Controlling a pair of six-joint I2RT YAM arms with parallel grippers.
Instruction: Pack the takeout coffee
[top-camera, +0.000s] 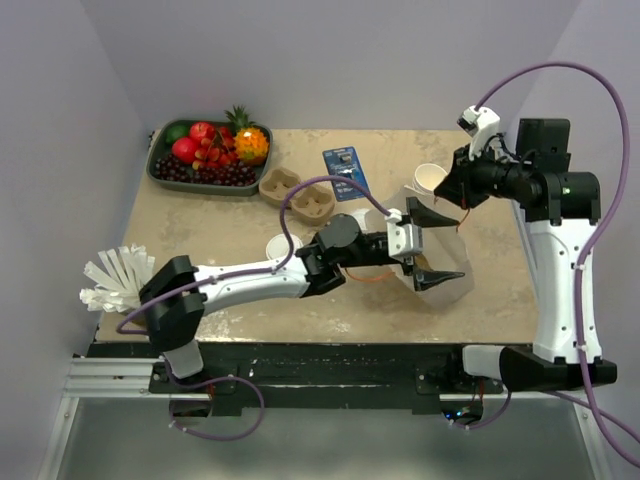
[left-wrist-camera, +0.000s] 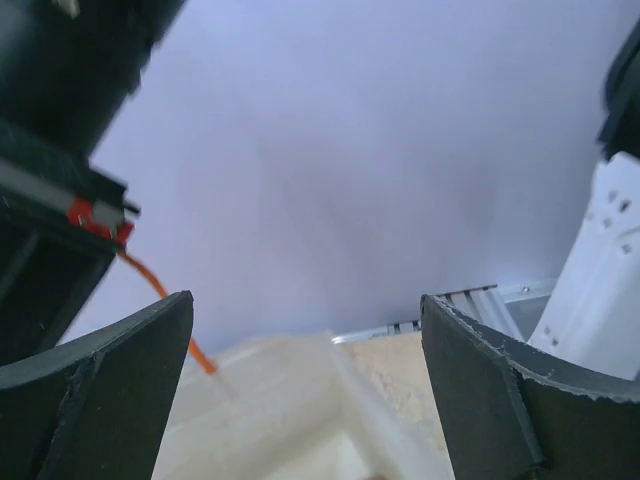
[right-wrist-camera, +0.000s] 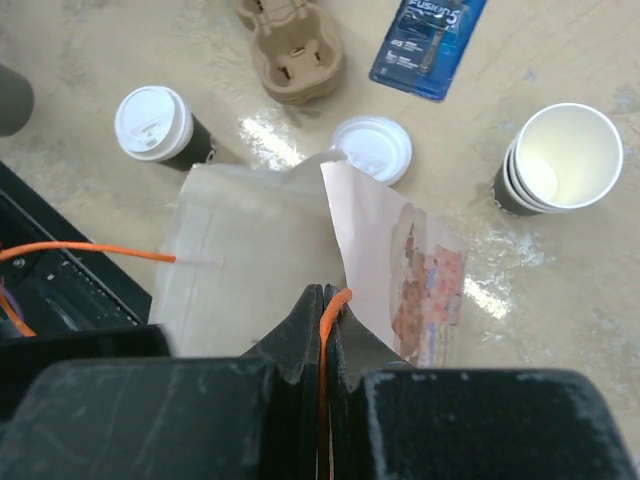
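Note:
The takeout coffee, a dark cup with a white lid (top-camera: 279, 246), stands left of centre, beside the left forearm; it also shows in the right wrist view (right-wrist-camera: 155, 125). A white paper bag (top-camera: 432, 250) with orange string handles stands at centre right. My left gripper (top-camera: 445, 247) is open, with both fingers over the bag's mouth; the left wrist view shows the bag's blurred wall (left-wrist-camera: 300, 410) between the fingers (left-wrist-camera: 100, 400). My right gripper (top-camera: 458, 198) is shut on the bag's orange handle (right-wrist-camera: 335, 305) and holds it up over the bag (right-wrist-camera: 250, 260).
A loose white lid (right-wrist-camera: 371, 148) lies behind the bag. Lidless nested brown cups (top-camera: 430, 178) stand at the back right. A pulp cup carrier (top-camera: 297, 195), a blue packet (top-camera: 346, 170) and a fruit tray (top-camera: 160, 172) are at the back. White cutlery (top-camera: 115, 280) lies at the left edge.

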